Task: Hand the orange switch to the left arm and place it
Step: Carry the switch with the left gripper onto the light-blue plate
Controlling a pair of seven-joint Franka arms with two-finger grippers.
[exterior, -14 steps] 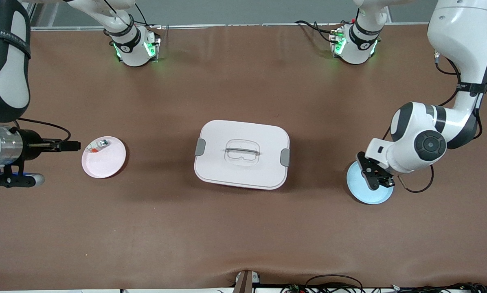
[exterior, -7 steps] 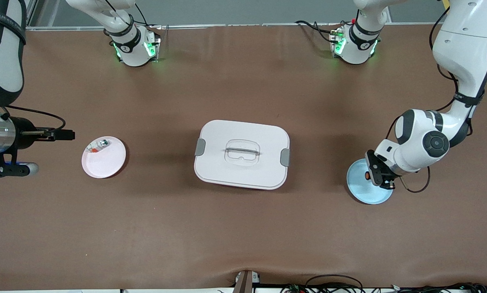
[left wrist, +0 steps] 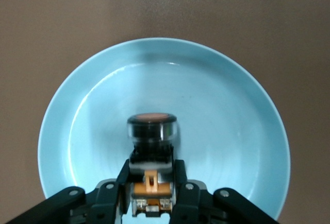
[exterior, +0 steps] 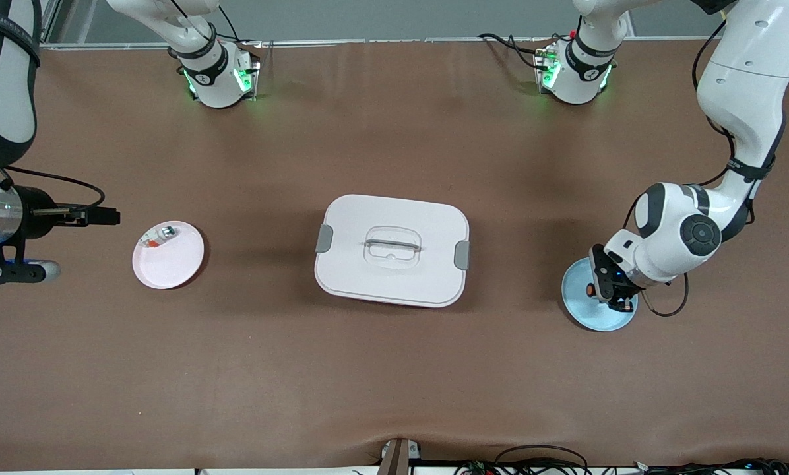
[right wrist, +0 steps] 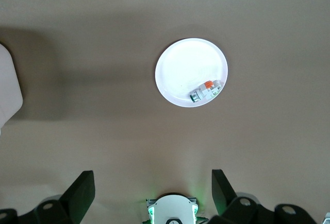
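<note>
At the frame's left edge the right gripper (right wrist: 149,193) waits high up, fingers spread wide, near the pink plate (exterior: 177,264). The box (exterior: 392,249) sits at center. At lower right, the left gripper (exterior: 607,289) is clamped on the orange switch (left wrist: 151,131) over the blue plate (exterior: 582,310). A shallow pinch could let it slip or roll on release.

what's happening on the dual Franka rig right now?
The left gripper is down on the blue plate, fingers closed on the orange switch. The right gripper waits, open, up beside the pink plate, which holds a small white-silver part. The white box sits between both plates.
</note>
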